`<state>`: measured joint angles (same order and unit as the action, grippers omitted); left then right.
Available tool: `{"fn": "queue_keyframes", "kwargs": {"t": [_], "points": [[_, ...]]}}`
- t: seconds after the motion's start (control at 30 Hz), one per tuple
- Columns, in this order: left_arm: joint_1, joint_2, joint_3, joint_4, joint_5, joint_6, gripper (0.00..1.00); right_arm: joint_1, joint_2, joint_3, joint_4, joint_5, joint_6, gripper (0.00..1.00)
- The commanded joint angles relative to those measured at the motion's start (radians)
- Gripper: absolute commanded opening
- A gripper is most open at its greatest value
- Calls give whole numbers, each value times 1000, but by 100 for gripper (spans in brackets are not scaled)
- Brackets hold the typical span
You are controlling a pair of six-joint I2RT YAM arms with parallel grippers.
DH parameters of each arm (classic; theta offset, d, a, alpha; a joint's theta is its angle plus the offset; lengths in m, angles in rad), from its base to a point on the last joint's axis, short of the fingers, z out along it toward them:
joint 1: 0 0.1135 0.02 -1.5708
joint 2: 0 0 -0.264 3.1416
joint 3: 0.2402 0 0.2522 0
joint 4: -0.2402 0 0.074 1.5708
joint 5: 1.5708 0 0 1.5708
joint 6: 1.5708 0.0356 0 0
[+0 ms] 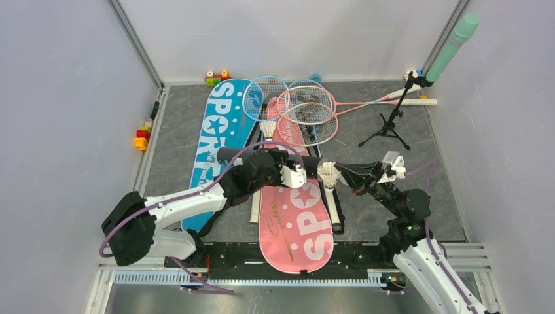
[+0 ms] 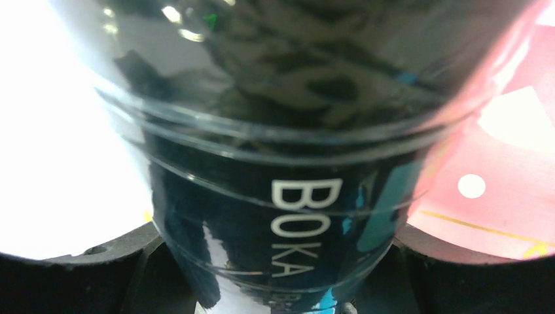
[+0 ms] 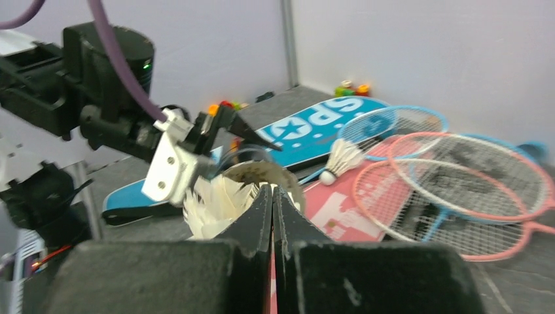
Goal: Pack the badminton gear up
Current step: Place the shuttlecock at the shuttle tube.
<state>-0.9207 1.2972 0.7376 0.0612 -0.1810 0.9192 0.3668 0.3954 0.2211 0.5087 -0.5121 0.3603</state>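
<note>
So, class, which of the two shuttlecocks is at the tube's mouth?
The shuttlecock at the right gripper's shut jaws, facing the dark tube; the other shuttlecock lies loose beside the racket heads.

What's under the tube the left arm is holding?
The pink bag lies under the tube; the tube and left gripper cover the patch directly beneath, so anything there is hidden.

"BOKA" on dark tube (image 2: 262, 229); "SPOR…" on blue bag (image 1: 213, 131)
</note>
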Motion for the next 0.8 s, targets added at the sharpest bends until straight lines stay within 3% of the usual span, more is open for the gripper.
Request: {"fn": "queue_keyframes", "kwargs": {"t": [0.0,0.3,0.47,0.77], "points": [[3,-57,-16,104,-30,59,2,6,-76,54,-143,140,-95,0],[5,-37,18,59,-2,27,2,6,-106,83,-89,151,-70,0],[5,-23,134,-108,54,-84,2,6,-107,126,-2,235,-75,0],[5,-32,197,-142,145,-232,6,6,69,252,237,112,-33,0]]}}
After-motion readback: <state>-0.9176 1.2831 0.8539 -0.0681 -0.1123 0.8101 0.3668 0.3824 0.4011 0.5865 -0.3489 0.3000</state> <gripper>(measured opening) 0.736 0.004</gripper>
